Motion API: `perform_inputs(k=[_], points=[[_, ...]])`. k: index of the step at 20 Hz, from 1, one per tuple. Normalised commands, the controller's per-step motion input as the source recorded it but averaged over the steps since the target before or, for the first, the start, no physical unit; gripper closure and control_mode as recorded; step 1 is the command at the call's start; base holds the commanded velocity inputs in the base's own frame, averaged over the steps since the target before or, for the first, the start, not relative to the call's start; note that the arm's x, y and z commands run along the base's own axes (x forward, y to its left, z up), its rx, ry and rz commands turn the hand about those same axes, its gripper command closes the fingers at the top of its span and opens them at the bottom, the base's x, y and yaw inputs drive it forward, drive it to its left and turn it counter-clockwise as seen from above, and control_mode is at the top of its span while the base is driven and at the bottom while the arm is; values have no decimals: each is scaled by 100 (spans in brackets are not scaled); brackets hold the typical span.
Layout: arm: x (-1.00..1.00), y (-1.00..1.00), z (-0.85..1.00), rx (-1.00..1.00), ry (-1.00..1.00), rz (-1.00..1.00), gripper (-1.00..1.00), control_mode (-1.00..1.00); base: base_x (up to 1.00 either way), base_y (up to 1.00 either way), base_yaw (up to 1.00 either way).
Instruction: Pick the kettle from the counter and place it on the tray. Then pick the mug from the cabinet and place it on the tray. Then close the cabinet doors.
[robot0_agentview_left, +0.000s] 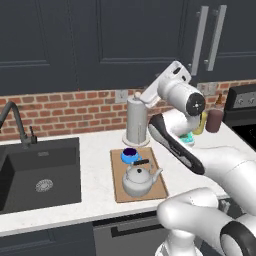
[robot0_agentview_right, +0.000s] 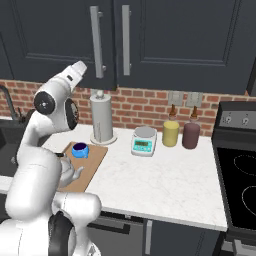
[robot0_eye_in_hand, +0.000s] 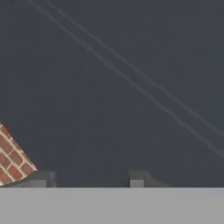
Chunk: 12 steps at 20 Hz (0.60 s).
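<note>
A white robot arm reaches up toward the dark cabinet doors (robot0_agentview_right: 107, 40) above the worktop (robot0_agentview_right: 160, 180), with the last step of its kitchen errand in hand. Below it, the kettle (robot0_agentview_left: 137, 181) and the blue mug (robot0_agentview_left: 130, 155) both sit on the wooden tray (robot0_agentview_left: 150, 192), the mug at the tray's far end, near the paper-towel roll (robot0_agentview_left: 136, 121), and the kettle nearer the front edge. In both base views the left door looks slightly ajar, the doors' grey bar handles side by side.

The pincer (robot0_eye_in_hand: 89, 178) has nothing between its two dark fingertips (robot0_eye_in_hand: 136, 177), which stand apart with a clear gap, facing a flat charcoal panel at close range (a corner of the brick backsplash (robot0_eye_in_hand: 11, 159) peeks in at the lower left of the hand view).

As the left door is still slightly ajar, a good finish would be a flat, steady push square to the panel, away from the handles, stopped once the door seats. The arm should then draw straight back, keeping its elbow high over the tray so that neither kettle nor mug is knocked.
</note>
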Motion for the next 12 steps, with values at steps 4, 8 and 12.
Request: perform_inputs(k=[4,8,12], points=[[67,-54,8,14,0,46,-100,-100,0,0,0],[68,-48,1,13,0,46,-100,-100,0,0,0],[60,-41,0,12,0,44,-100,-100,0,0,0]])
